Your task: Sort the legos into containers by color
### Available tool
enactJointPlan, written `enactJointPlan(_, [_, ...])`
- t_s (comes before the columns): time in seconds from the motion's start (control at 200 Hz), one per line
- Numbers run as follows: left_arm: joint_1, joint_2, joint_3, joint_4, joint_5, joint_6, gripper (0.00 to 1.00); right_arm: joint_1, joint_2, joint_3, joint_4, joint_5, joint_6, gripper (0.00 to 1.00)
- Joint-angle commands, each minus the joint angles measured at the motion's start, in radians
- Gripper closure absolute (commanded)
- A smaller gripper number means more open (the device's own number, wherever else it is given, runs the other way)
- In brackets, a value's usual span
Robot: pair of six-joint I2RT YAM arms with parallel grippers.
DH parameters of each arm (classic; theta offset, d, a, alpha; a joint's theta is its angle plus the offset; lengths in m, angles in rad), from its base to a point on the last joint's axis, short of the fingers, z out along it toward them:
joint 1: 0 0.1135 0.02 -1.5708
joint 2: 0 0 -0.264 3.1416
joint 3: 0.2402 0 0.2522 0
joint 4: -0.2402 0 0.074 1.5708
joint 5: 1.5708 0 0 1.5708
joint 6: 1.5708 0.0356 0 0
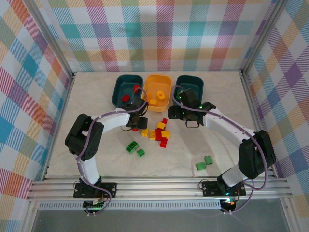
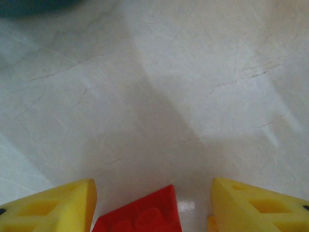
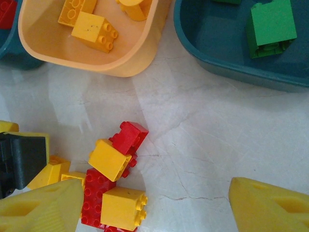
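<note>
Left gripper [image 2: 152, 182]: fingers apart, red lego [image 2: 140, 215] lying between them.
Right gripper [image 3: 155, 183]: fingers apart, empty, just near of orange tub [image 3: 120, 67].
Loose legos [image 1: 158, 134]: heaped mid-table.

The left wrist view shows a red lego [image 2: 140, 215], blurry and cut off at the bottom, and a dark teal tub [image 2: 29, 6] as a fuzzy bit in one corner. In the right wrist view, the orange-yellow tub [image 3: 120, 67] and a second teal tub [image 3: 231, 67] run off the top.
</note>
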Motion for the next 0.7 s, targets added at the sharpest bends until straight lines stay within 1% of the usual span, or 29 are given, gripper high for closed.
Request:
enactJointPlan(0.0, [0.013,-0.02,-0.052,-0.011,0.001,-0.039,0.37,-0.005,-0.026,-0.008,-0.001,-0.01,0.003,0.21])
enactJointPlan(0.12, [0.022,-0.067,-0.094,0.008,0.019,-0.074,0.38,-0.005,-0.033,-0.009,-0.005,-0.01,0.005,0.21])
enactJointPlan(0.315, [0.023,-0.127,-0.143,0.011,0.036,-0.144,0.43,-0.005,-0.036,-0.015,-0.006,-0.01,0.009,0.21])
enactJointPlan(0.415, [0.023,-0.125,-0.153,0.023,0.056,-0.156,0.45,-0.004,-0.034,-0.018,-0.003,-0.014,0.014,0.21])
enactJointPlan(0.54, [0.023,-0.11,-0.14,0.014,0.069,-0.167,0.51,-0.005,-0.03,-0.018,-0.004,-0.018,0.019,0.21])
enactJointPlan(0.695, [0.018,-0.12,-0.136,0.011,0.091,-0.194,0.53,-0.005,-0.04,-0.024,-0.007,-0.014,0.019,0.21])
